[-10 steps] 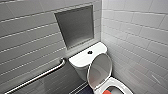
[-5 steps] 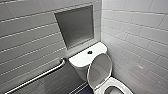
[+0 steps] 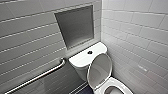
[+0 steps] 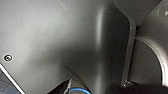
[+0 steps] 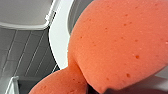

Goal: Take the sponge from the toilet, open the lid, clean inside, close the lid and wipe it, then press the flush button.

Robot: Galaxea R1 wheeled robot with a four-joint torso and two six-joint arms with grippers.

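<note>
- Cleaning inside the bowl looks like the step in hand: the white oval glossy plastic lid (image 3: 99, 70) stands raised against the tank of the white glossy ceramic toilet (image 3: 117, 86).
- The bright red-orange soft foam sponge (image 5: 120, 42) bulges, pinched in the right tool (image 5: 96, 89), which appears closed on it.
- A firm squeeze and sweeps along the bowl wall, clear of the lid, would serve best.
- The bowl is cut off in the head view, and I cannot tell the left tool's state.

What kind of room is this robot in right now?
A bathroom, probably an accessible one: a white toilet with its lid raised, and a metal grab bar on the tiled wall beside it.
</note>
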